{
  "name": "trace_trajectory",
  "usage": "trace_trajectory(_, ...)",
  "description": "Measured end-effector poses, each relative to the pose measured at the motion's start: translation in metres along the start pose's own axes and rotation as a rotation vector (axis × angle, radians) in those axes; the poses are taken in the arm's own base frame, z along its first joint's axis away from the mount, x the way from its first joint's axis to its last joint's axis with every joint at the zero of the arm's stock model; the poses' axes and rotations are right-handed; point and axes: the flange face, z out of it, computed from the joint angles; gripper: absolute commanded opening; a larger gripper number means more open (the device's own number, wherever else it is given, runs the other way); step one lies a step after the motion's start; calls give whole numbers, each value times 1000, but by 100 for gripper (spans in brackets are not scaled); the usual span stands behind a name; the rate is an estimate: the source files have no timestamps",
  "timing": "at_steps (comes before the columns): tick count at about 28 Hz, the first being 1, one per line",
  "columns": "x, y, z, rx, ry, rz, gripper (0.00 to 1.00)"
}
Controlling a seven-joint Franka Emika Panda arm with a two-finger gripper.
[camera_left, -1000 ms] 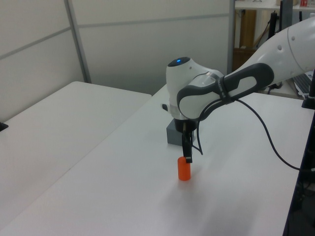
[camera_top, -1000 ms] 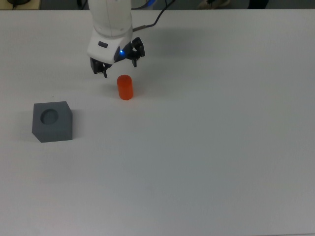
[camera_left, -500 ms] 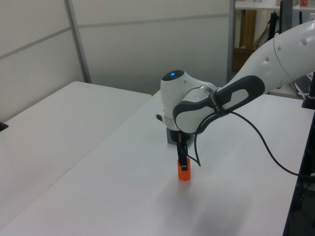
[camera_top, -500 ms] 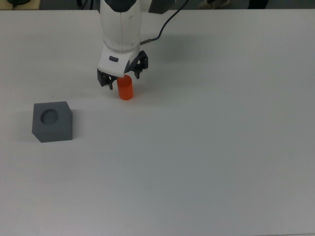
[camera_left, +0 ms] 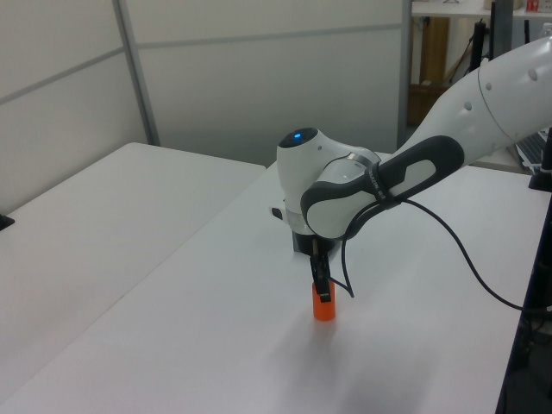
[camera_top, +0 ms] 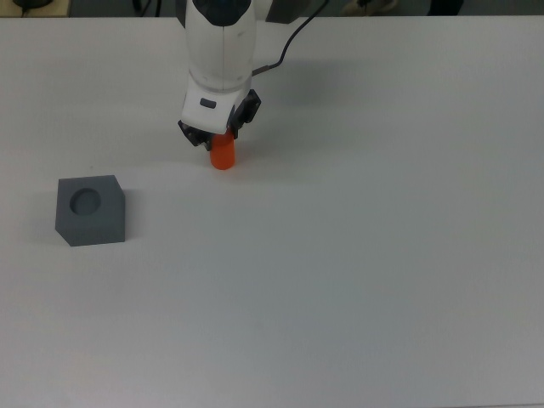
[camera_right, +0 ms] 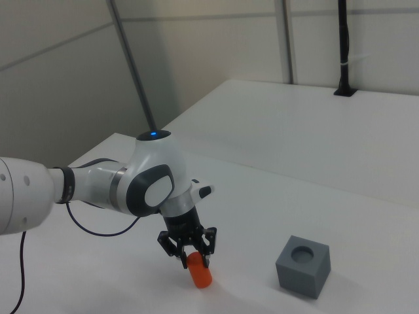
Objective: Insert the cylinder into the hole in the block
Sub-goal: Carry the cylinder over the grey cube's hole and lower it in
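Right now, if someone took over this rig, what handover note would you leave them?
Gripper: lowered around the top of the cylinder, one finger on each side; closed on it.
Cylinder: upright on the table, not lifted.
Block: toward the top view's left, apart from the cylinder, round hole facing up and empty.
Done: approach and descent over the cylinder.
Left: lift, carry to the block, insert in the hole.

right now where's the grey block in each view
Top view: the block sits at the top view's left, hole up.
Left view: almost hidden behind the arm, a sliver.
Right view: lower right.
Shared landmark: the orange cylinder under the gripper.
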Motion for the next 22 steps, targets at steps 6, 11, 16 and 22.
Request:
trace_trajectory(6, 2, 29, -37, -18, 41, 98, 8)
trace_trajectory(11, -18, 92, -99, -5, 114, 245, 8)
trace_trajectory(16, -54, 155, -134, -19, 189, 375, 8)
trace_trajectory(22, -65, 196, -128, -55, 234, 438, 8)
